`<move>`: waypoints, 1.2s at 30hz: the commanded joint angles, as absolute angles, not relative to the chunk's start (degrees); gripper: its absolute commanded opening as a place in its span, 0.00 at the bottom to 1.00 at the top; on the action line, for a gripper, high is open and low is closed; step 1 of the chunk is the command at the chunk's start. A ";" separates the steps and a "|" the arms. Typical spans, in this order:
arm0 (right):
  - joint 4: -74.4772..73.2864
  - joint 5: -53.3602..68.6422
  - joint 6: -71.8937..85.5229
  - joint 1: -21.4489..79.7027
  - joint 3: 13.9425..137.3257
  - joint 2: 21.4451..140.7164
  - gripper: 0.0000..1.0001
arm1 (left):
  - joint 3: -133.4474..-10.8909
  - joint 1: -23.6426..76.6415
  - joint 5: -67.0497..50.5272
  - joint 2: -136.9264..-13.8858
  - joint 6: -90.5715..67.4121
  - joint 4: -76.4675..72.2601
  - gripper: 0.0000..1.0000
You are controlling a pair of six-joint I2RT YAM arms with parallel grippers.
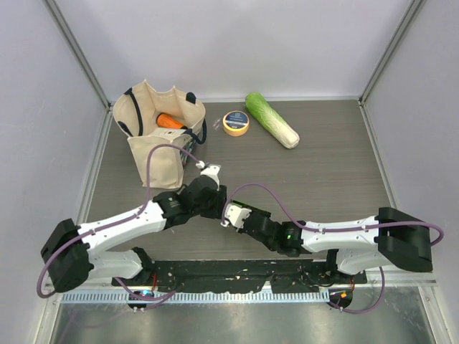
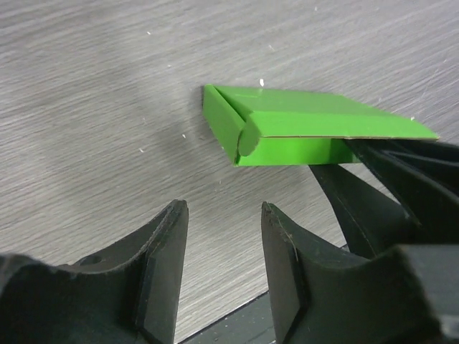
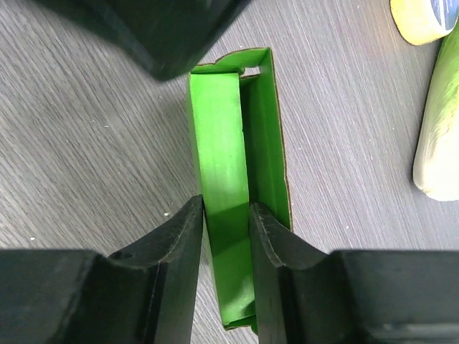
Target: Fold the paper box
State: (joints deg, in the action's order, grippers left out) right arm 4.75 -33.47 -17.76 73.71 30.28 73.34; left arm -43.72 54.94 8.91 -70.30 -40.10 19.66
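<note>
The paper box [image 3: 221, 165] is bright green card, partly folded into a narrow long shape with one end flap open. My right gripper [image 3: 226, 215] is shut on its near end and holds it just above the table. In the left wrist view the box [image 2: 301, 125] lies ahead and to the right, with the right gripper's black fingers [image 2: 380, 179] on it. My left gripper [image 2: 224, 229] is open and empty, a short way from the box's folded end. In the top view both grippers meet at mid-table, left [image 1: 214, 203] and right [image 1: 229, 213], and they hide the box.
A canvas tote bag [image 1: 161, 140] holding an orange thing [image 1: 170, 120] stands at the back left. A yellow tape roll [image 1: 236, 122] and a long pale-green cabbage [image 1: 272, 120] lie at the back centre. The left arm [image 3: 165, 36] looms just beyond the box.
</note>
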 commanded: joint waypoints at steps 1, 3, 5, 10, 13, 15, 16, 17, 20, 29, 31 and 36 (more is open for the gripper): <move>7.82 -33.49 -18.72 73.48 29.88 74.62 0.31 | -42.37 48.45 1.95 -64.69 -39.90 20.56 0.49; 7.91 -32.52 -18.20 72.69 29.62 74.27 0.30 | -41.84 46.15 -1.73 -62.50 -40.34 20.48 0.51; 7.82 -30.34 -17.32 71.55 29.44 73.22 0.29 | -42.10 43.43 -3.42 -61.44 -40.95 19.52 0.52; 7.30 -25.15 -16.44 69.00 29.97 71.81 0.29 | -46.93 43.07 -6.23 -67.14 -36.83 18.02 0.49; 6.60 -21.72 -16.08 66.63 30.85 72.07 0.29 | -49.56 43.15 -6.77 -72.23 -35.68 17.14 0.45; 5.81 -19.52 -15.73 65.14 31.98 72.51 0.28 | -51.40 43.24 -7.20 -74.95 -35.33 16.00 0.47; 5.19 -19.08 -15.65 64.78 32.25 72.77 0.28 | -52.29 43.16 -6.95 -75.84 -34.98 16.00 0.48; 5.01 -18.55 -15.64 64.43 32.60 72.95 0.28 | -53.86 43.24 -6.33 -76.55 -34.11 16.08 0.49; 4.75 -17.05 -15.21 63.28 32.78 73.04 0.27 | -56.06 43.24 -3.08 -78.66 -32.00 17.57 0.49; 4.13 -16.35 -14.94 62.67 33.31 73.65 0.26 | -59.76 43.33 -1.76 -84.81 -29.88 17.93 0.34; 4.13 -16.26 -14.94 62.40 33.49 73.74 0.26 | -60.20 43.42 -1.50 -85.78 -29.27 17.93 0.29; 4.13 -16.08 -14.85 62.05 33.75 73.83 0.26 | -60.82 43.94 -1.32 -86.66 -28.74 18.11 0.20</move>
